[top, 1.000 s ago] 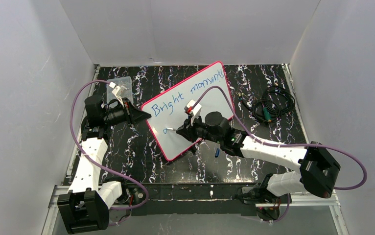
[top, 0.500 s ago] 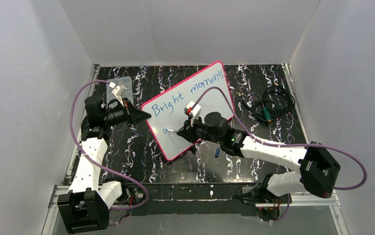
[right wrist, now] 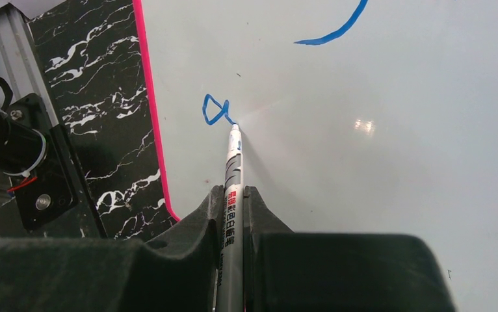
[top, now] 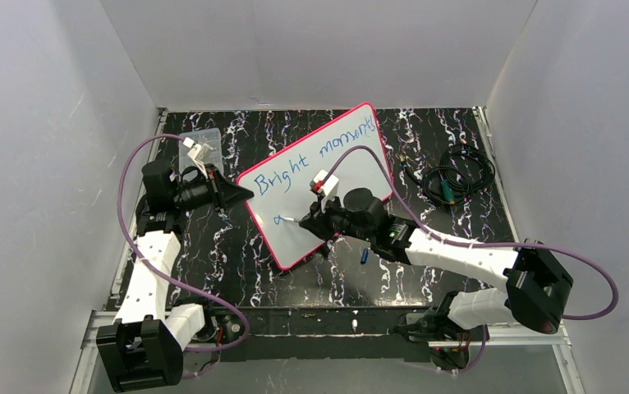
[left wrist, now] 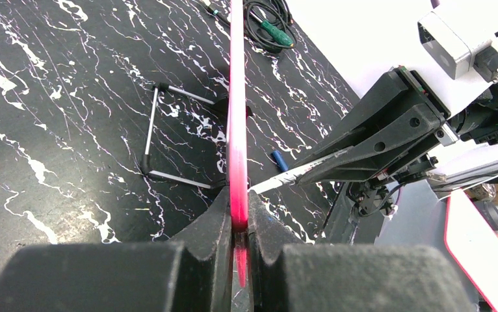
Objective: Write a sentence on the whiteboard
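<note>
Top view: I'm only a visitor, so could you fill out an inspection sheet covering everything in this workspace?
Surface: black marbled table.
Job's things: whiteboard propped on a wire stand; sentence reads "Bright moments" in blue, with one letter started on the line below.
Clutter: clear plastic box at far left; small blue piece, perhaps a cap, beside the board.
Tools: left tool shut on the whiteboard's pink rim; right tool shut on a marker, tip on the board.
Cables: purple cables loop from both arms; black cable coil at far right.
Surroundings: plain white walls; nothing else seen.
</note>
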`<state>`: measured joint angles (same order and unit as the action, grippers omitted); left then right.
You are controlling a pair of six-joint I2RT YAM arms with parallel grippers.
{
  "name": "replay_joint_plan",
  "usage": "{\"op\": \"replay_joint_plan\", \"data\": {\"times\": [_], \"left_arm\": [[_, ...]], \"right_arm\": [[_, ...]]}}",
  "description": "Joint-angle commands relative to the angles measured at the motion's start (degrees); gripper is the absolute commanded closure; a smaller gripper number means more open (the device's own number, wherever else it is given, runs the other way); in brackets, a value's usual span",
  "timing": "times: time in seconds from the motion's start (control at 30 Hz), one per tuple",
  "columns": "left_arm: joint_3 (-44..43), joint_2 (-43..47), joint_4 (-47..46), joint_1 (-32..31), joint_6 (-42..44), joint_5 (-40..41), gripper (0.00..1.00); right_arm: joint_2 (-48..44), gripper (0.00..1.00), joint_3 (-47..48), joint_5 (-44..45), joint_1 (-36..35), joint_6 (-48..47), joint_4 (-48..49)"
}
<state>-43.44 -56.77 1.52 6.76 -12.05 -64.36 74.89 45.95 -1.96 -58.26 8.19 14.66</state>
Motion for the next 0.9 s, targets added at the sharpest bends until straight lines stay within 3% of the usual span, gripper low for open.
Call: {"op": "replay_joint_plan", "data": {"times": [0.0, 0.87], "left_arm": [[-0.2, 2.1, -3.0, 0.3, 0.4, -2.1, 1.0], [-0.1, 2.0, -3.8, 0.2, -0.2, -2.6, 1.0]], "right_arm": [[-2.8, 0.99, 0.4, 1.7, -0.2, -1.2, 0.5], [-0.7, 0.99, 1.2, 3.9, -0.2, -1.6, 5.9]]}}
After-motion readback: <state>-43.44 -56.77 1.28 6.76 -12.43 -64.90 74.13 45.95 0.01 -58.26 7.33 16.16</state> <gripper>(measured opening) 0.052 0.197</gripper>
